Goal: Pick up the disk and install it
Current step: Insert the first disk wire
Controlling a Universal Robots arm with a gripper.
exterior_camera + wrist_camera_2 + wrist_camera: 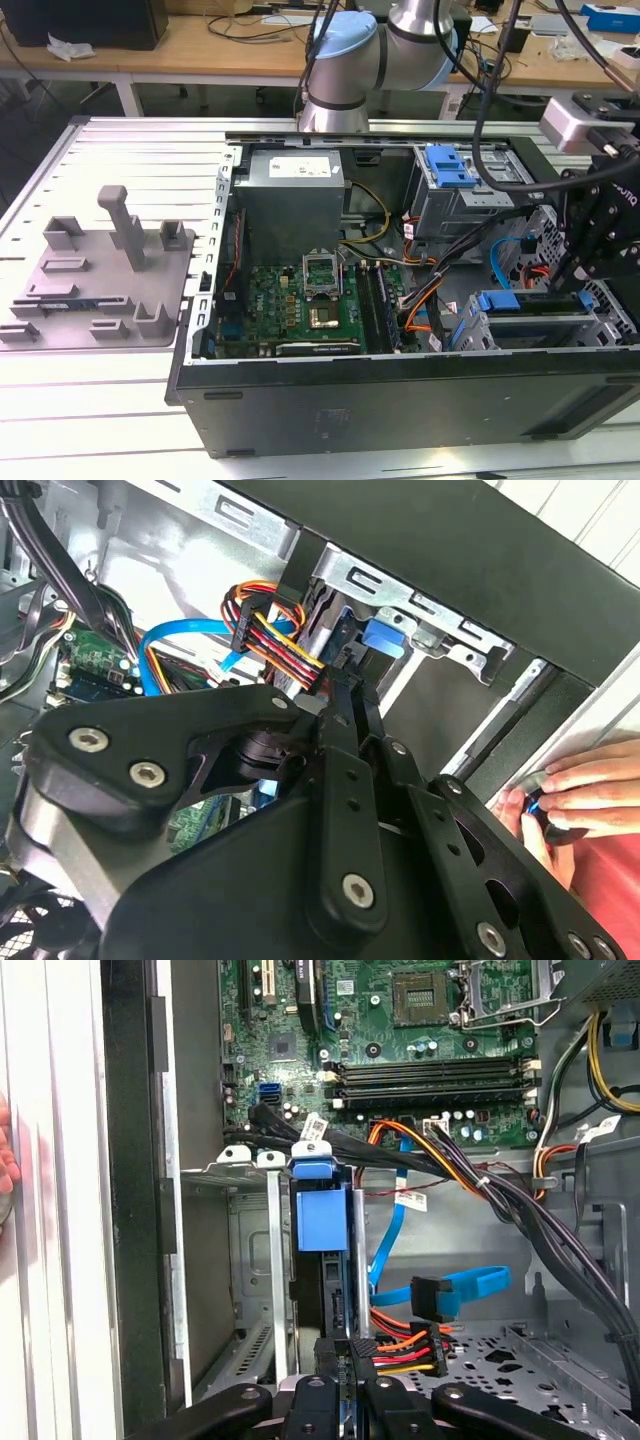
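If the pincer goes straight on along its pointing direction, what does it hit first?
Most likely the flat metal disk with blue plastic rail, standing edge-on in the grey metal cage just ahead of the pincer. Depth is unclear; they may be touching.

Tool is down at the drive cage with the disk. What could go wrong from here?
1. The red, orange and yellow cable bundle lies right beside the tool; it could snag or be pinched against the flat metal disk in its blue plastic rail frame.
2. A person's hand is just outside the black metal computer case, near the tool; a stray move might hit it.
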